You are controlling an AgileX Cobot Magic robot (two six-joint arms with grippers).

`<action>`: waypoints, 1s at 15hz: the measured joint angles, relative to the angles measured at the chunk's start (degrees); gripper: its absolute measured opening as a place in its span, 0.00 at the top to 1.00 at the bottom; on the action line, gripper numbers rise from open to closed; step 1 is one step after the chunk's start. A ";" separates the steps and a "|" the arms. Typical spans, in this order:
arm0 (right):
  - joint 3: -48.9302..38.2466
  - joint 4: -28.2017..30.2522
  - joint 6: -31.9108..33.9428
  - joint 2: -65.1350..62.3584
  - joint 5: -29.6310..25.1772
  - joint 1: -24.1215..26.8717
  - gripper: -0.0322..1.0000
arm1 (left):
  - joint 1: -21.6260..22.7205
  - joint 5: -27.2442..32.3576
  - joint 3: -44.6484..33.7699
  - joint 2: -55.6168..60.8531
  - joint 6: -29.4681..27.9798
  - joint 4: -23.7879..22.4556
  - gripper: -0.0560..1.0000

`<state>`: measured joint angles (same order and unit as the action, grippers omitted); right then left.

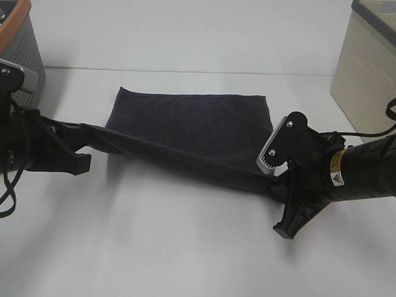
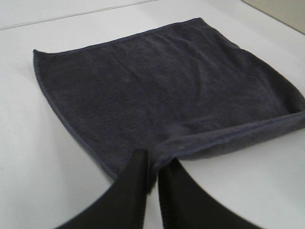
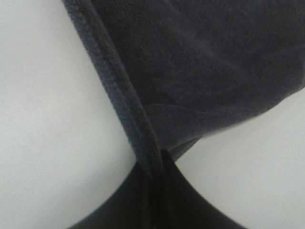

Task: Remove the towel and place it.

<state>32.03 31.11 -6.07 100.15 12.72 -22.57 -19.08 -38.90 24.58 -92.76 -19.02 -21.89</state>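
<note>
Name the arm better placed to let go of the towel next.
Right, probably: the right gripper is low over the table with its corner, while the left gripper is still higher up with the towel draped from it.

Bare table (image 1: 180,253) lies open near the towel (image 1: 192,125); a basket (image 1: 15,42) blocks far left, a box (image 1: 372,70) far right.
</note>
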 joint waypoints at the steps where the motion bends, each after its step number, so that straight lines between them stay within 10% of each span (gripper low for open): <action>1: -0.11 0.40 0.00 0.34 -0.57 0.06 0.86 | 0.06 0.63 -0.06 0.00 -1.32 0.57 0.70; 3: -0.17 0.69 0.00 0.34 -0.57 0.06 0.61 | 0.06 0.86 -0.11 0.00 -4.81 0.63 0.44; 6: -0.17 0.74 0.00 0.40 -0.86 0.06 0.37 | 0.06 1.03 -0.11 0.00 -10.20 -2.18 0.34; 15: -0.34 -3.55 0.06 -16.16 -18.68 0.06 0.30 | 0.06 3.67 -0.17 2.81 -28.07 -13.98 0.33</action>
<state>31.68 27.56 -6.02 84.00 -5.96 -22.52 -19.02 -35.24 24.41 -89.95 -47.10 -35.87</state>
